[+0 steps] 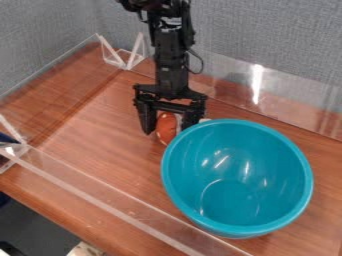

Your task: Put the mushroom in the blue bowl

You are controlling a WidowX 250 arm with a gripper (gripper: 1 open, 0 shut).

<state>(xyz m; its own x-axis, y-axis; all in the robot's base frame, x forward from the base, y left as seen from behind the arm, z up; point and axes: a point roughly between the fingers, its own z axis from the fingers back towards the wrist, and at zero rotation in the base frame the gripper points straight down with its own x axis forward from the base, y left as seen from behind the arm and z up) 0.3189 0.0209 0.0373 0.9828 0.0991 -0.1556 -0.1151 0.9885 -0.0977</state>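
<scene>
Mushroom (166, 127) on table (80, 110) — just left-behind the bowl (238, 176).

Inventory by count follows.

One mushroom (166, 127), red-orange, at the centre of the scene.

One blue bowl (238, 176), teal, at near right.

One robot arm (167, 45), black, reaching down from the far side, bearing one gripper (168, 122) with two fingers (143, 113).

One wooden table (80, 125) surface.

Clear plastic barrier panels: at least three are visible, one along the near edge (94, 202), one at far right (287, 95), one at far left (118, 48). A further count cannot be confirmed.
</scene>
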